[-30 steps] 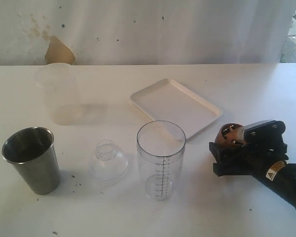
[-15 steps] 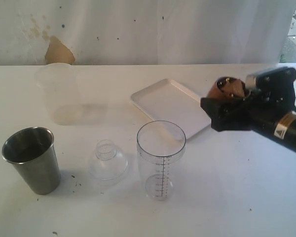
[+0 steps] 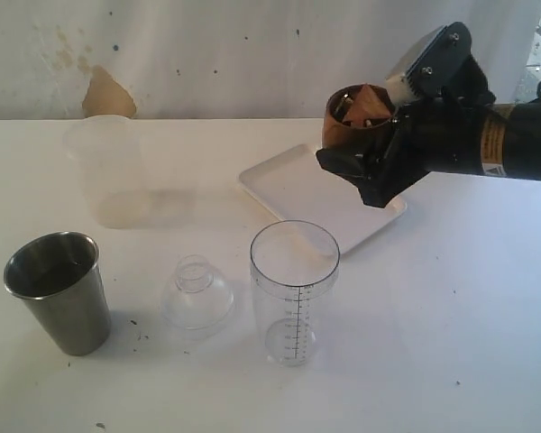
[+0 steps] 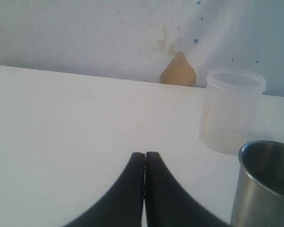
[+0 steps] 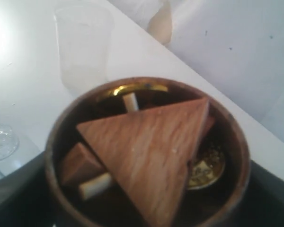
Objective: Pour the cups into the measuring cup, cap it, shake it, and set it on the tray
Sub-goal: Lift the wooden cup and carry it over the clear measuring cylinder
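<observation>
My right pincer (image 3: 365, 152) pinches the wooden cup (image 3: 352, 117), mouth up, above and beyond the measuring cup (image 3: 294, 293), so nothing spills before tipping; my left pincer (image 4: 145, 175) is pressed together, idle.

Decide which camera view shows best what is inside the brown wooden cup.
The right wrist view: it looks straight down into the wooden cup, showing a triangular wooden block and smaller pieces. The exterior view shows the cup from the side, with only the block's tip above the rim. The left wrist view misses it.

L wrist: steel tumbler (image 4: 267, 184) partly off-frame
</observation>
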You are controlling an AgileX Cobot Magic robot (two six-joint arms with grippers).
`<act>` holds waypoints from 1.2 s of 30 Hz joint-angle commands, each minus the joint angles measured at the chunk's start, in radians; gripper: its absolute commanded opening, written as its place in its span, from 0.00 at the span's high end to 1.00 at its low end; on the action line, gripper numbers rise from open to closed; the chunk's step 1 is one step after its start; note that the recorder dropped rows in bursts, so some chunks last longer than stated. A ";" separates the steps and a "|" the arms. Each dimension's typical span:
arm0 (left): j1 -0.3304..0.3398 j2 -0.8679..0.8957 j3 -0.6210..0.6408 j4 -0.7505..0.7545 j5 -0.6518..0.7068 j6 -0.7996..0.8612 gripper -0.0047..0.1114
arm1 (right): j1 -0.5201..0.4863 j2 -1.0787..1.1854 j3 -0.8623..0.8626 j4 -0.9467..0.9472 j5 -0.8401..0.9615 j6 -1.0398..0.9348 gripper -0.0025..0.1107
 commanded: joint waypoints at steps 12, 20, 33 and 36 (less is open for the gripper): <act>-0.006 -0.004 0.005 -0.001 0.002 0.000 0.95 | 0.101 -0.001 -0.019 -0.061 -0.023 -0.268 0.98; -0.006 -0.004 0.005 -0.001 0.002 0.000 0.95 | 0.112 -0.001 -0.019 -0.061 -0.025 -0.494 0.98; -0.006 -0.004 0.005 -0.001 0.002 0.000 0.95 | 0.112 -0.036 -0.019 -0.062 -0.012 -0.765 0.98; -0.006 -0.004 0.005 -0.001 0.002 0.000 0.95 | 0.112 -0.045 -0.019 -0.062 0.009 -0.819 0.98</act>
